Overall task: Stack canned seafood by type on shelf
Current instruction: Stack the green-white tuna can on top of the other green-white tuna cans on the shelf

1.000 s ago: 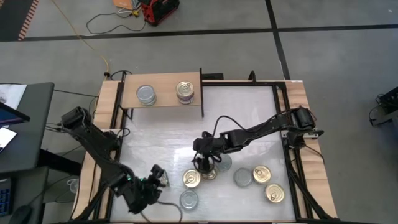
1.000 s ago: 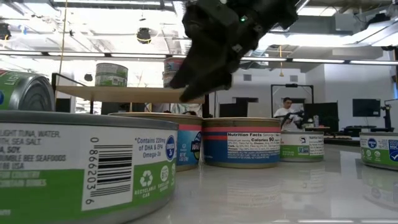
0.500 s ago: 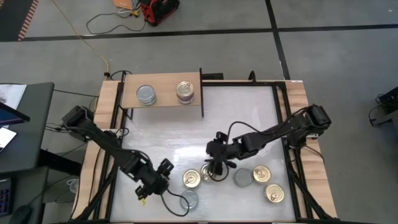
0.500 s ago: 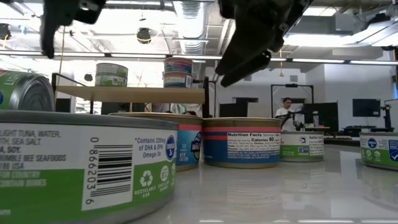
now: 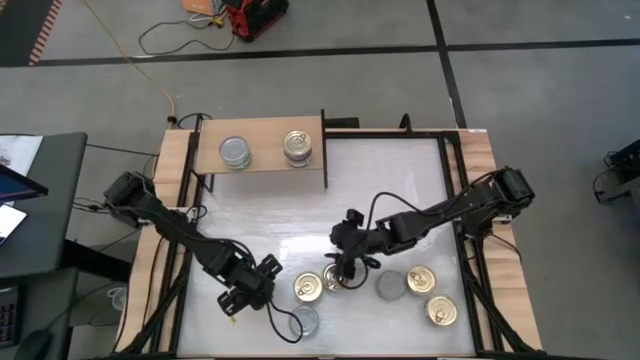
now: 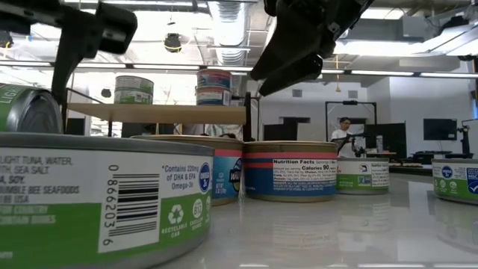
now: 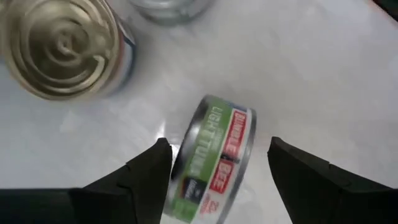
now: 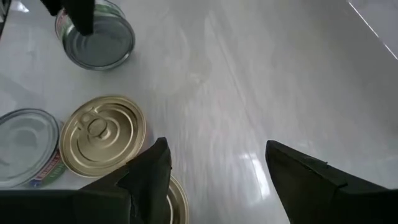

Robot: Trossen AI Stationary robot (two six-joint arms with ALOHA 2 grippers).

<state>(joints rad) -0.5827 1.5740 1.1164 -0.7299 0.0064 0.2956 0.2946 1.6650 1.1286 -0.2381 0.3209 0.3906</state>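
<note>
High view: left gripper (image 5: 262,275) is hovering spread just beside a silver-lidded tin (image 5: 303,320), lining up a pick. Right gripper (image 5: 347,262) is hanging spread over a gold-lidded tin (image 5: 334,279), empty. The shelf (image 5: 262,153), pale flat wood with a dark end panel, is sitting well beyond both, carrying one silver stack and one gold stack, so types are staying apart.

Low view: short round tins with glossy paper labels are crowding the front; both grippers are hanging above them.

Left wrist view: fingers (image 7: 146,171) are straddling a green-labelled tin (image 7: 214,155) without touching.

Right wrist view: fingers (image 8: 152,168) are standing wide, a ridged gold lid (image 8: 102,134) just beside them.
</note>
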